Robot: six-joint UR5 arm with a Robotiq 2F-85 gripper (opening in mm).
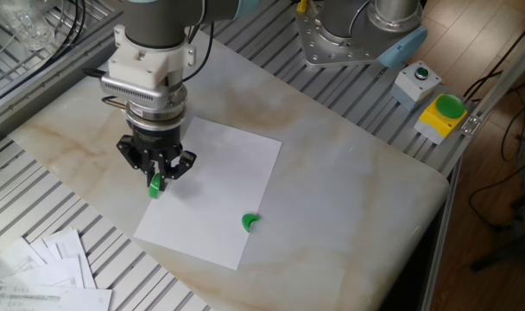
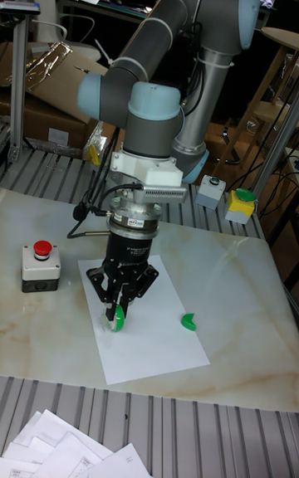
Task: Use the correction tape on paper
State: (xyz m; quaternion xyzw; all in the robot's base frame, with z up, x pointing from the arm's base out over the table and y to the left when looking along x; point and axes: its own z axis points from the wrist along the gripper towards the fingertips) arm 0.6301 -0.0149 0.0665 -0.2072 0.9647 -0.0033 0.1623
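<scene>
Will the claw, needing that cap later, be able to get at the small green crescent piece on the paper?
Probably yes: the crescent piece lies alone on the paper, but the claw holds the correction tape.

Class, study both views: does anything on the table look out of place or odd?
A small green crescent piece lies loose on the paper, apart from the pincer, which holds the correction tape.
</scene>
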